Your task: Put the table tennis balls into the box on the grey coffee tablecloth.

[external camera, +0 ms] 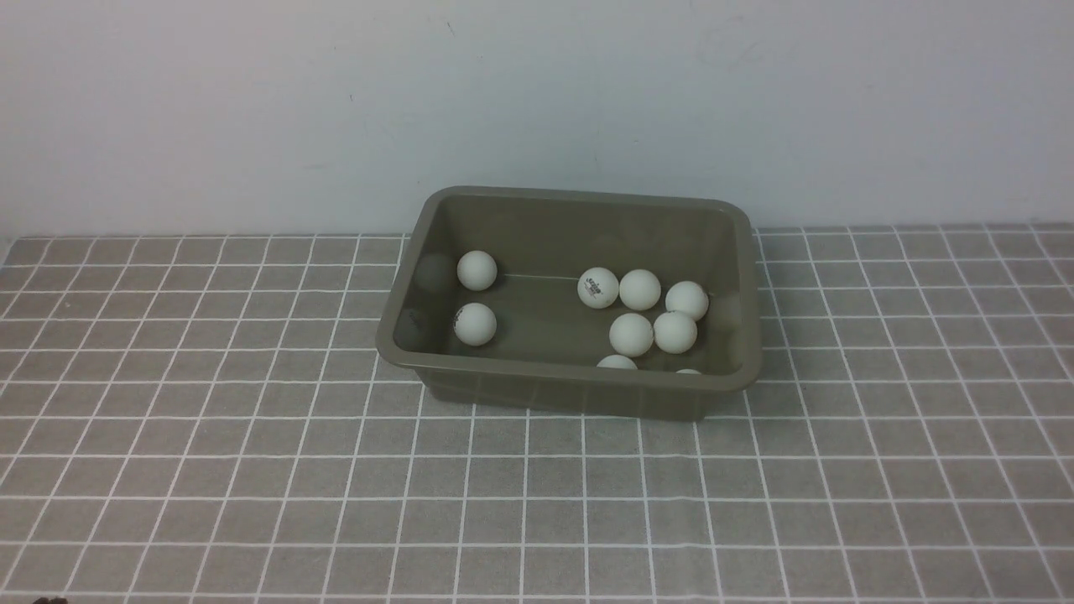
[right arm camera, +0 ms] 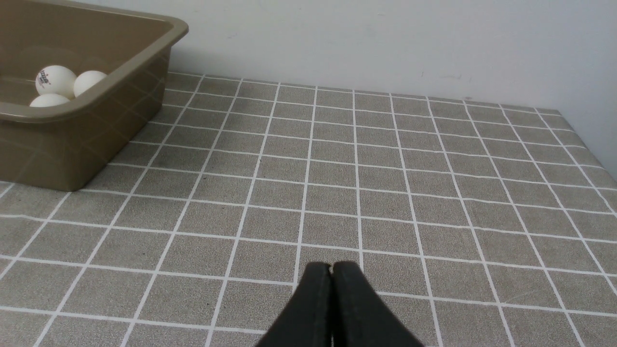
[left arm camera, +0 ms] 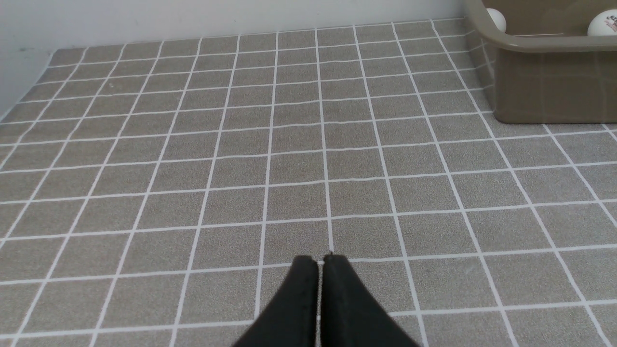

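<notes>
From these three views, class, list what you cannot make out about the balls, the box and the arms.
- Two balls in the front view: mostly hidden behind the box's near rim.
- Ball logo: too small to read.
- Both arms: out of the front view.
- Box in each wrist view: cut off by the picture edge, so few balls show.

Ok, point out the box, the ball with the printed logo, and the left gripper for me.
box (external camera: pixel 579 379): front view, on its near rim.
ball with the printed logo (external camera: pixel 597 288): front view, middle of the ball.
left gripper (left arm camera: pixel 320 262): left wrist view, between its closed fingertips.
</notes>
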Robot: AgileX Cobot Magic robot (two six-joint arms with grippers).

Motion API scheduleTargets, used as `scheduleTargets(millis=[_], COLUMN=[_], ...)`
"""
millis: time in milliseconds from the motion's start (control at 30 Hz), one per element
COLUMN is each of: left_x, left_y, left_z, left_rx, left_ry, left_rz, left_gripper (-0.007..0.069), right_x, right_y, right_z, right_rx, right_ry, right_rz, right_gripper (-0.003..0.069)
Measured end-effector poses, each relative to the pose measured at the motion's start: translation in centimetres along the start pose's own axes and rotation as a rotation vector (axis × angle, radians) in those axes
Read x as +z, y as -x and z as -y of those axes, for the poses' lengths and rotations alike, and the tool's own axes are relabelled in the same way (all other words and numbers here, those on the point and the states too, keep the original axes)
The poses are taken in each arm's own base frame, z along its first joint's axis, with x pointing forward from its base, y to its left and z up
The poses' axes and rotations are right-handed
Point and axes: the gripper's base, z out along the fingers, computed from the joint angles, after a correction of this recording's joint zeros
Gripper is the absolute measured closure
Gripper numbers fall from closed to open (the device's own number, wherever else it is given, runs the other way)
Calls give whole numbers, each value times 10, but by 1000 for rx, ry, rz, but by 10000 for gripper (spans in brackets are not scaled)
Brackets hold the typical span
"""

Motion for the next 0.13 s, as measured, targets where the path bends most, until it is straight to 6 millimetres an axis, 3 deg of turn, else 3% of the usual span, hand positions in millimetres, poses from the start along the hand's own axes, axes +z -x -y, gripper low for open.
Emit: scheduleTargets(millis=[133], left_x=[0], left_y=[0], left_z=[0], left_rx=[0], left_ry=[0], left_rz=[0], left_gripper=[629], right_x=[0], right_y=[0], right_z=[0], right_rx=[0], right_ry=[0], right_rz=[0], right_gripper=[673])
